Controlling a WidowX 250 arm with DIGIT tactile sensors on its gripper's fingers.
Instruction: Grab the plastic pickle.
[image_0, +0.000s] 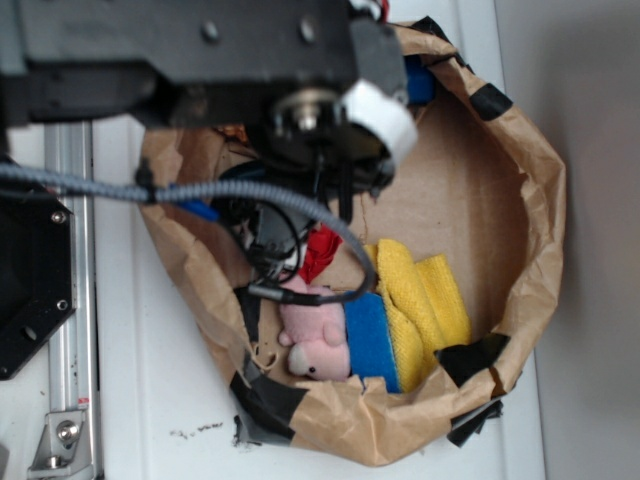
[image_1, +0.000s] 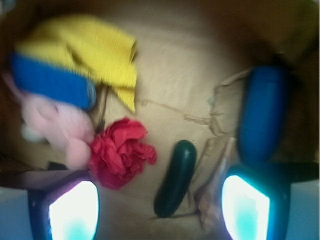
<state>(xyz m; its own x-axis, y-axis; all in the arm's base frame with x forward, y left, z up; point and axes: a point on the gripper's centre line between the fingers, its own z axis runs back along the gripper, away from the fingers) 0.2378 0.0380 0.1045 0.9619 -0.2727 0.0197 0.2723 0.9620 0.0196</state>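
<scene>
Claw (image_1: 159, 210) spread wide and empty above the plastic pickle (image_1: 175, 178), which lies just right of the red crumpled cloth (image_1: 119, 152); a straight descent should bracket it without snagging cloth.

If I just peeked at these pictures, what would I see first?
Probably the bright yellow cloth with a blue one and a pink plush pig beside it, all inside a crumpled brown paper bag. In the wrist view, a red crumpled wad lies left of the dark green plastic pickle, which sits between the open gripper's glowing fingers. A blue bottle-shaped object is at the right.
</scene>
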